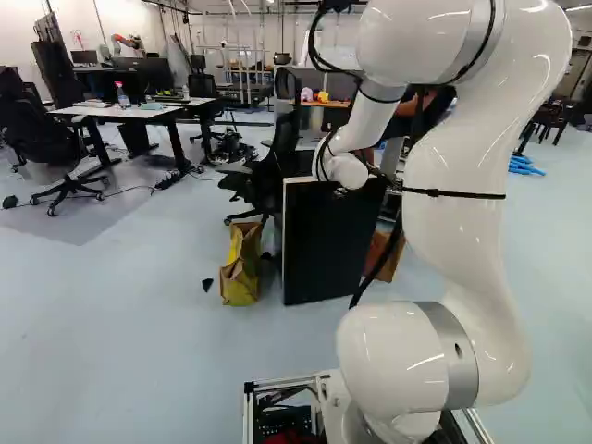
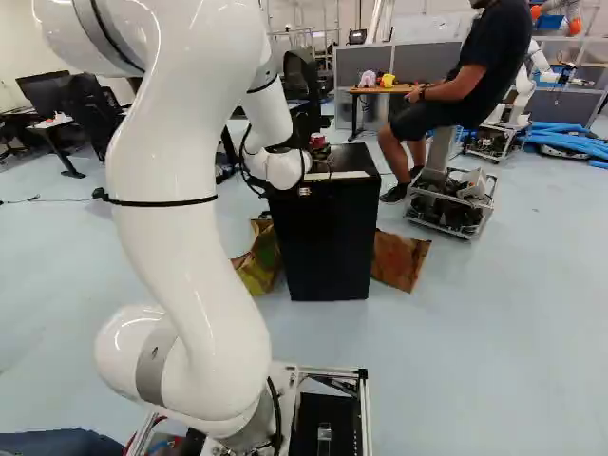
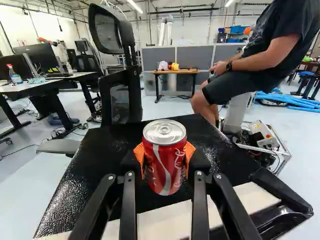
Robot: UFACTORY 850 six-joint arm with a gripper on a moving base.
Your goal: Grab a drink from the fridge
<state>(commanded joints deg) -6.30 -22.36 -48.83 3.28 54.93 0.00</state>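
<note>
red-and-silver metal drink can (image 3: 165, 170) in grasp; the grab looks all but done
the black gripper with orange pads (image 3: 164, 156) clasps it from both sides, upright over the black boxy fridge (image 2: 328, 237); contact below i cannot tell. carrying it off probably remains, best upward first: the fridge's white front strip (image 3: 255, 202) lies near, a black mesh chair (image 3: 120, 97) stands beyond.

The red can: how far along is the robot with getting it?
Looks done: the can is outside the fridge, over its top. In hand: the hand grips it from both sides. Left, probably: carrying it off. Whether it touches the top, I can't tell.
</note>
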